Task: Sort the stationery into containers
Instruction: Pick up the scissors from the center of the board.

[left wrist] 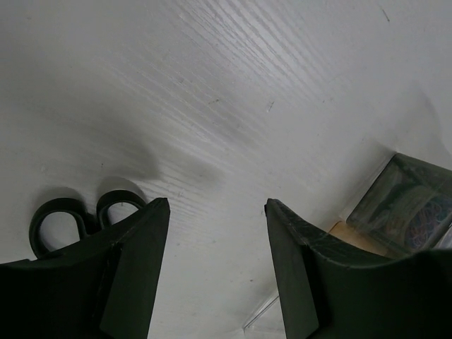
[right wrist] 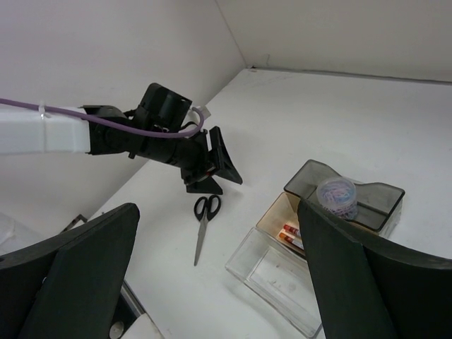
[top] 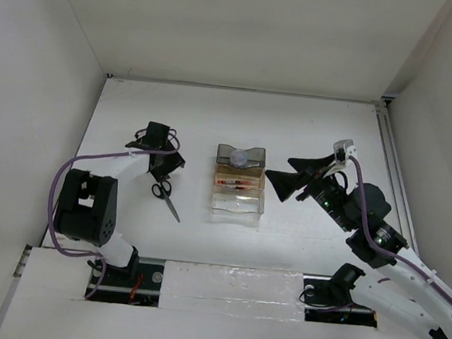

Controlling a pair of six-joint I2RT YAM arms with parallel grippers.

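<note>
**While my jaws gape on both arms, scissors [top: 168, 200] lie unsorted**

Overhead: my left gripper [top: 164, 173] sits just beyond the scissors' handles on the table [top: 135, 113], left of the bins [top: 237, 207]. Left wrist: fingers [left wrist: 134, 282] spread, empty. Right wrist: my right gripper [right wrist: 217, 206] parted, empty; red pens [right wrist: 291, 233] in the amber bin [right wrist: 277, 212], a round piece [right wrist: 337, 194] in the grey bin [right wrist: 378, 194].

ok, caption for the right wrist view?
Left claw, open, near small black-handled scissors; three joined translucent plastic bins alongside, round lavender-grey piece in the smoky one.
</note>
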